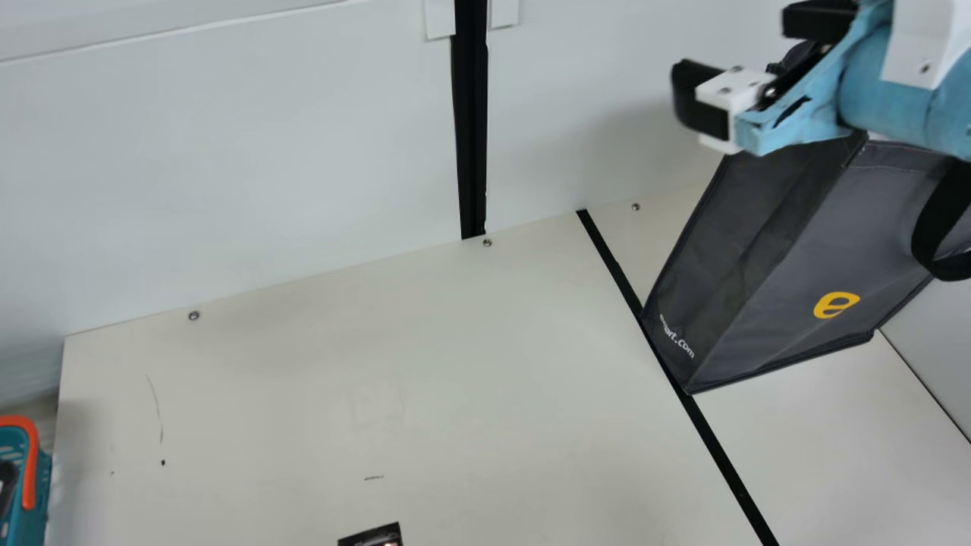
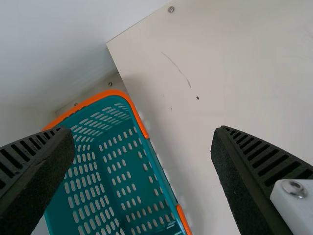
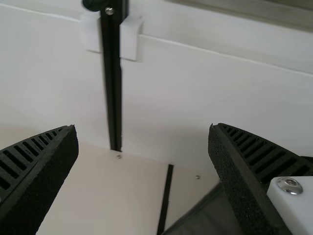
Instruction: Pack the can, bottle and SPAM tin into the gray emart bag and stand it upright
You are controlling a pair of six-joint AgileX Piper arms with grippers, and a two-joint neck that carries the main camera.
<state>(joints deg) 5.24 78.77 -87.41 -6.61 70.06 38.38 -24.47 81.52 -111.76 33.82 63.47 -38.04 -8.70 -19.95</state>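
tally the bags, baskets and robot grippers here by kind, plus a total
Bags: 1, the gray emart bag
Baskets: 1, the teal basket with an orange rim
Grippers: 2, the left gripper and the right gripper
Total: 4

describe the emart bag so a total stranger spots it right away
On the cream table, look right of the black line in the main view. The bag there is dark gray with a black handle. Unlike the teal, orange-rimmed basket, it carries a yellow logo.
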